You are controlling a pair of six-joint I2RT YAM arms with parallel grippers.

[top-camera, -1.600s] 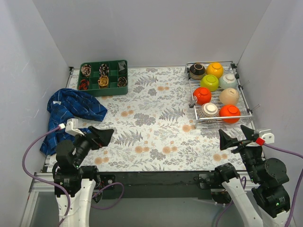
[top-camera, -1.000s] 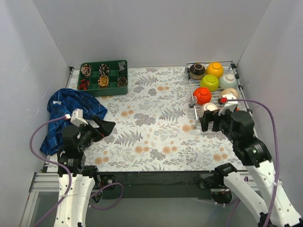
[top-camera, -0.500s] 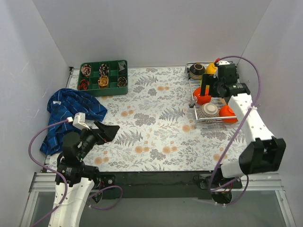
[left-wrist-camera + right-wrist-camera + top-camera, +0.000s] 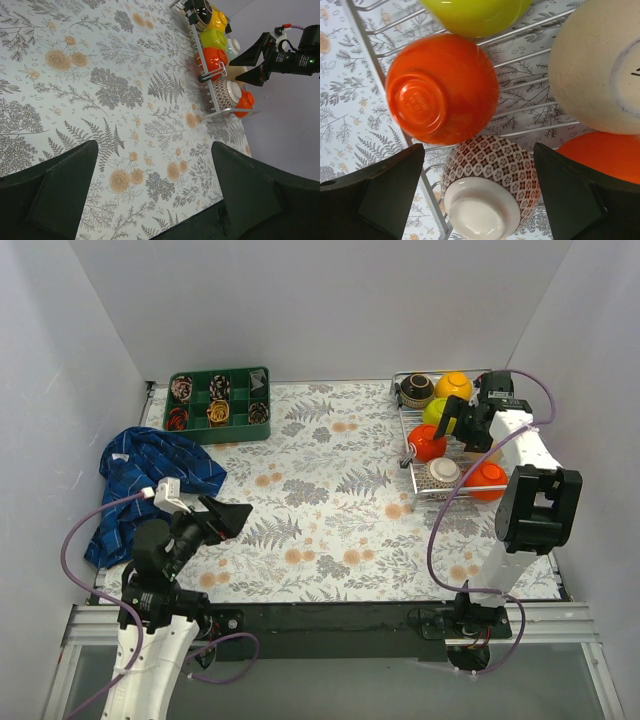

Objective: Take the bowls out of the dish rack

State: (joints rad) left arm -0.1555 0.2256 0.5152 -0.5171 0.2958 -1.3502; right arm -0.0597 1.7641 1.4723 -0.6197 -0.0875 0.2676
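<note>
Bowls sit upside down in the dish rack (image 4: 440, 496) at the far right of the table. Seen from the right wrist: red-orange bowl (image 4: 442, 87), patterned bowl (image 4: 492, 185) just beside it, lime bowl (image 4: 475, 12), beige bowl (image 4: 595, 70), second red-orange bowl (image 4: 600, 155)

Since half a second ago: no bowl has left the rack; the right arm has come down steeper over it, wrist nearer the right wall. Left arm barely changed

Around: green tray (image 4: 219, 403) far left, blue cloth (image 4: 150, 475) at the left edge, both well apart from the rack. The right arm hides the middle of the rack's right side from above

Right gripper (image 4: 458, 428) hangs above the bowls, jaws spread wide, touching nothing. Left gripper (image 4: 225, 515) hovers over the floral table cover (image 4: 330, 500), equally wide, holding nothing
</note>
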